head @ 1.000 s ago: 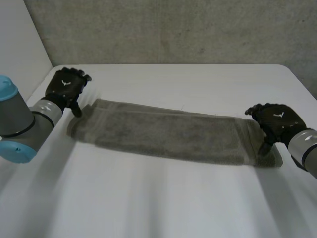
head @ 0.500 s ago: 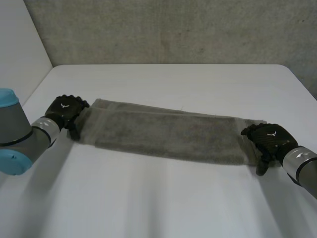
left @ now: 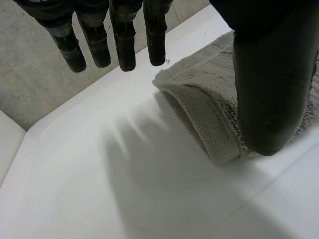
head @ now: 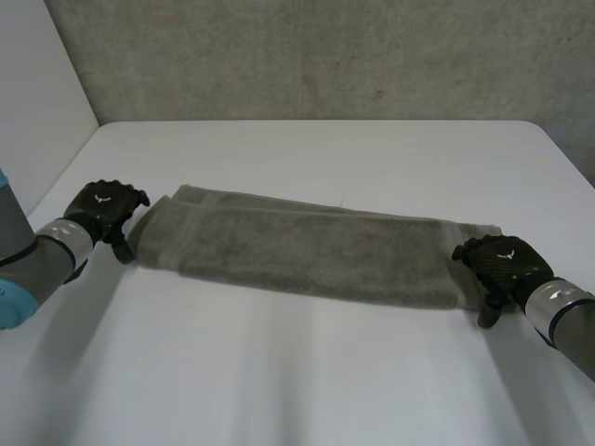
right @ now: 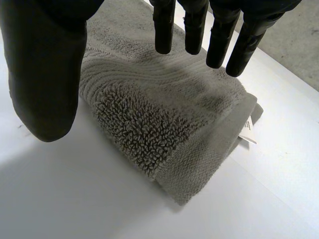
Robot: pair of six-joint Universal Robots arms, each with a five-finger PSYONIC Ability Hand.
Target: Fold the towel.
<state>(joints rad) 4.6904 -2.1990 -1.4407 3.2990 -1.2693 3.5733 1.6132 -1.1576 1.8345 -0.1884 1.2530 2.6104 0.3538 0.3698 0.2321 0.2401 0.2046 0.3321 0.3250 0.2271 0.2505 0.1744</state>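
head cam: high, between and behind the arms, facing down and forward over the white table [head: 307,372]. Wall [head: 307,56] runs across the upper frame. Whole towel [head: 307,246] sits mid-frame, left hand [head: 105,206] at the left edge, right hand [head: 502,260] at the lower right.
left wrist cam: on the wrist, looking along the palm, very near. Own fingers [left: 124,45] and thumb [left: 271,84] frame one towel end.
right wrist cam: same mount, just as near, over the other end with its label [right: 247,130].
overlap: each wrist cam shares its towel end and nearby table with the head cam.

Bare lab, white table [head: 307,381], concrete wall [head: 325,56]
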